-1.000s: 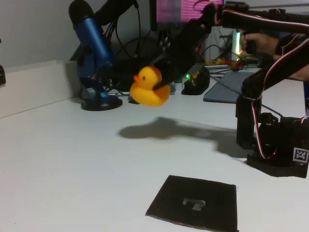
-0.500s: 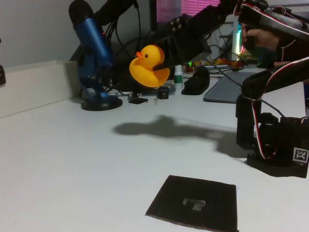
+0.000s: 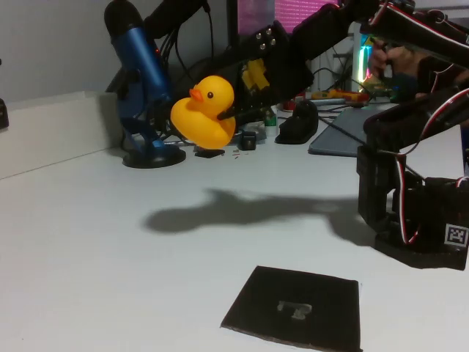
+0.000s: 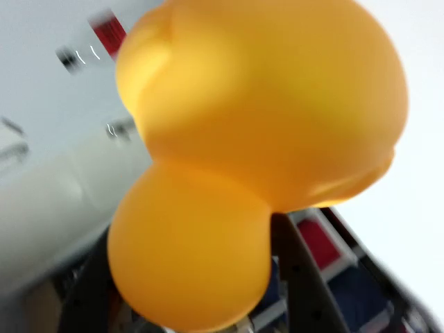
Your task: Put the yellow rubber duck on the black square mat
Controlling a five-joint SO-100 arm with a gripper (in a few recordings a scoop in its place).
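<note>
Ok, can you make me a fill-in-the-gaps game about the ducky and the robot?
1. The gripper holds the yellow rubber duck up in the ____.
2. The black square mat lies flat on the white ____.
3. Behind the duck stands a microphone coloured ____.
4. The duck's beak is coloured ____.

Missing words: air; table; blue; orange

White table (image 3: 88, 257) — bare surface in the fixed view. Blue microphone (image 3: 143, 73) upright on a round base at the rear left. Dark mouse-shaped object (image 3: 297, 125) and grey pad (image 3: 341, 139) — rear right.
</note>
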